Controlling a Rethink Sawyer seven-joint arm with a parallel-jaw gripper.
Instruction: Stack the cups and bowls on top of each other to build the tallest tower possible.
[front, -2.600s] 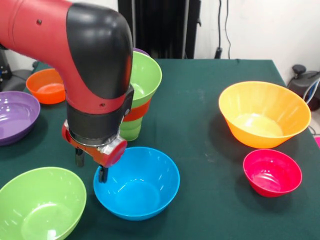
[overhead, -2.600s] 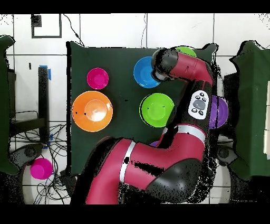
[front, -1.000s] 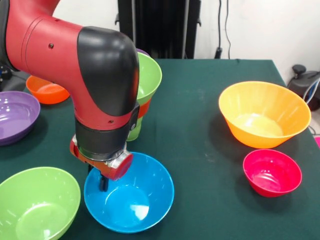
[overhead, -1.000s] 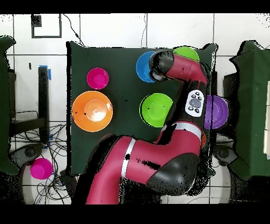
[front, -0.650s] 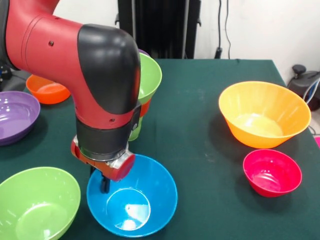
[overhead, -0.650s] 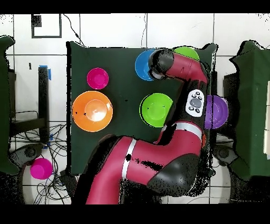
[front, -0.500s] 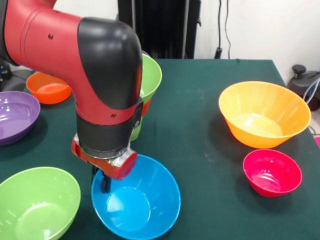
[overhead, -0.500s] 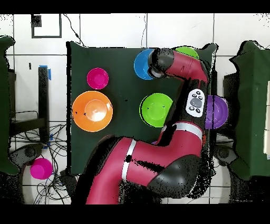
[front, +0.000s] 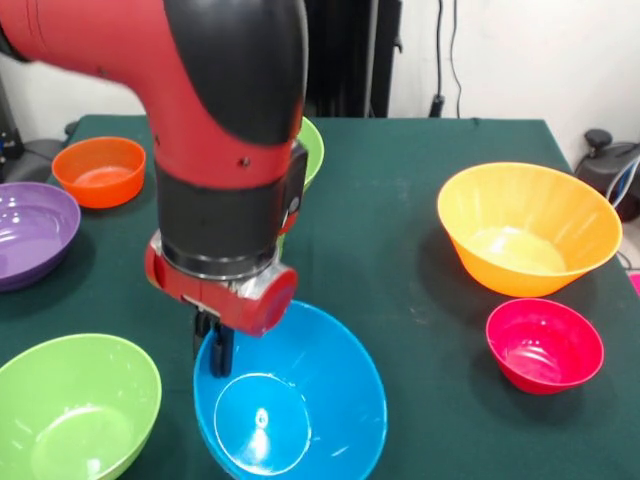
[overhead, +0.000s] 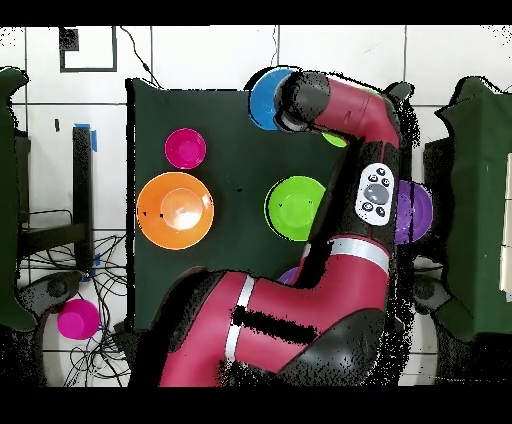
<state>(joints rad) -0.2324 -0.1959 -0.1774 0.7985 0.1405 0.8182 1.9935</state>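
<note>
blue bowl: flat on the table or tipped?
Tipped. The blue bowl tilts its opening toward the front camera, and the gripper is shut on its rim at the left. Whether its base touches the table cannot be told.

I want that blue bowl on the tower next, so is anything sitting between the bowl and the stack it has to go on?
No object lies between them. The blue bowl, gripped at its rim by the gripper, sits just in front of the tower. Only the robot's own arm hides most of the stack from the front view.
</note>
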